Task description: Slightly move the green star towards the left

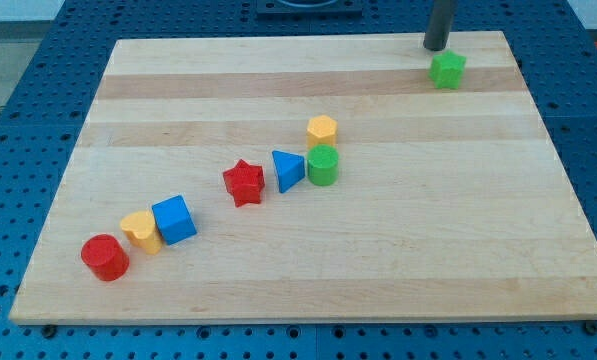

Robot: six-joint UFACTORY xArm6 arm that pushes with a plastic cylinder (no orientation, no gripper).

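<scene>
The green star [447, 70] lies near the top right corner of the wooden board [428, 250]. My tip [436, 47] stands just above it in the view, slightly to its left, very close to the star; I cannot tell whether it touches. The dark rod rises out of the view's top edge.
A yellow hexagon block [322, 129], a green cylinder [322, 166], a blue triangle [287, 170] and a red star [244, 182] sit mid-board. A blue cube [174, 219], a yellow heart-like block [140, 232] and a red cylinder [105, 257] sit lower left.
</scene>
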